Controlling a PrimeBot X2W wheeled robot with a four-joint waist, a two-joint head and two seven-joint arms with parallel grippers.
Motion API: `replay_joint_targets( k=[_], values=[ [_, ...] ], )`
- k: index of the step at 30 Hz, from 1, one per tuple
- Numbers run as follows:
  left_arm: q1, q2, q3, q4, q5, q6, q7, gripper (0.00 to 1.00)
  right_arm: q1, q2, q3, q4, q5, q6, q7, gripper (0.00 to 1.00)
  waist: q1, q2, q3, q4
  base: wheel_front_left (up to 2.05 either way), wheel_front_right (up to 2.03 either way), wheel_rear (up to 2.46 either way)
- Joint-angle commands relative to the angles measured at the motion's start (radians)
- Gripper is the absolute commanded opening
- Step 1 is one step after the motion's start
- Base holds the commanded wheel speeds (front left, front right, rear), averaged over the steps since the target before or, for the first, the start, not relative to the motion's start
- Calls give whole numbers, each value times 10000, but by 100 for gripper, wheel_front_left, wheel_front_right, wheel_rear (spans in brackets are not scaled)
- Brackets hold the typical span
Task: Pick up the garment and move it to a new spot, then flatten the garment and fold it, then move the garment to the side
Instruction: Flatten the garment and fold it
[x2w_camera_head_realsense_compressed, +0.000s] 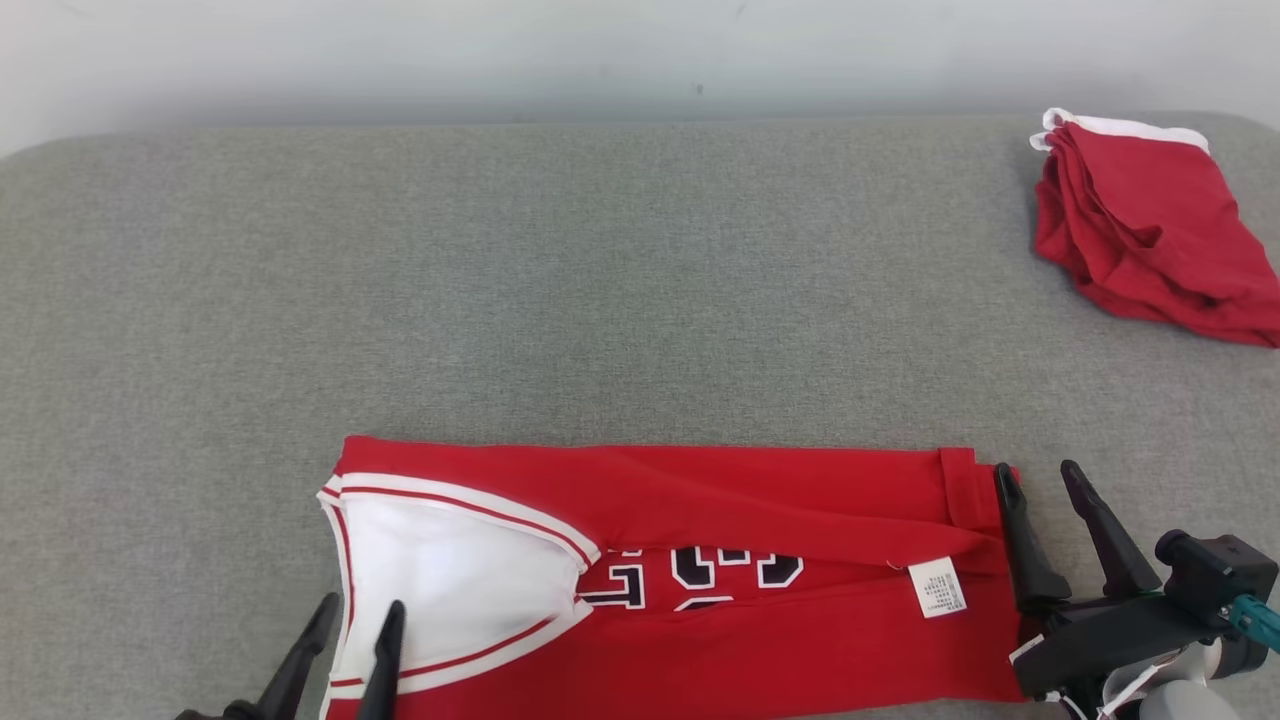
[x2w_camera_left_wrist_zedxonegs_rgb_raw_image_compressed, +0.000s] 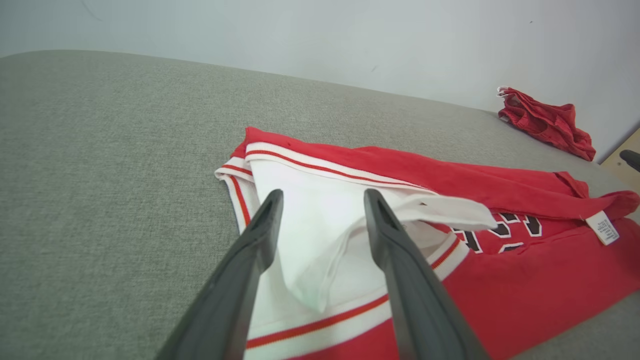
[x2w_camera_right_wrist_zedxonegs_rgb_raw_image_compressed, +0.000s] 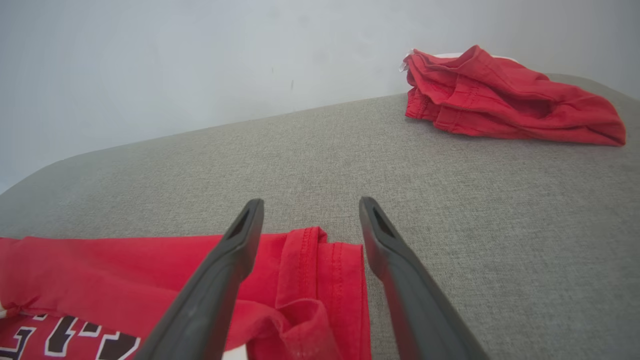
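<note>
The garment (x2w_camera_head_realsense_compressed: 750, 500), a red jersey with white-and-red trim and dark numbers, lies folded into a long band near the front edge of the grey surface (x2w_camera_head_realsense_compressed: 600, 280). My left gripper (x2w_camera_head_realsense_compressed: 362, 603) stands open over its white left end (x2w_camera_left_wrist_zedxonegs_rgb_raw_image_compressed: 320, 210), fingers apart on either side of a raised white flap. At the opposite end my right gripper (x2w_camera_head_realsense_compressed: 1037, 470) is open too, its fingers straddling the red hem corner (x2w_camera_right_wrist_zedxonegs_rgb_raw_image_compressed: 320, 260). Neither pair of fingers pinches cloth. A white label (x2w_camera_head_realsense_compressed: 937, 587) shows near the right end.
A second red garment (x2w_camera_head_realsense_compressed: 1150, 230) with a white edge lies bunched at the back right corner, also seen in the right wrist view (x2w_camera_right_wrist_zedxonegs_rgb_raw_image_compressed: 500, 95) and left wrist view (x2w_camera_left_wrist_zedxonegs_rgb_raw_image_compressed: 545, 122). A pale wall rises behind the grey surface.
</note>
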Motion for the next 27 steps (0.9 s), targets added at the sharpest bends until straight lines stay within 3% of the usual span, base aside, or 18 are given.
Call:
replay_joint_targets(
  k=[1,9,15,27],
  values=[
    [195,-111,155,20,164,-82,-57,100,136,15,-33,-161,115,-6,-3,100,1,1,-39,59,0,0,0],
    [509,-847,1087,-180,793,-358,-57,100,337,-131,56,325,-12,-6,-3,100,1,1,-290,251,0,0,0],
    [734,-1373,1760,-373,1572,-177,-57,100,93,-40,164,1275,-175,-6,100,100,1,1,-558,341,0,0,0],
    [830,-2022,2469,-312,2186,-520,-58,100,-293,597,-222,2666,-954,-6,929,100,1,1,-778,456,0,0,0]
  ],
)
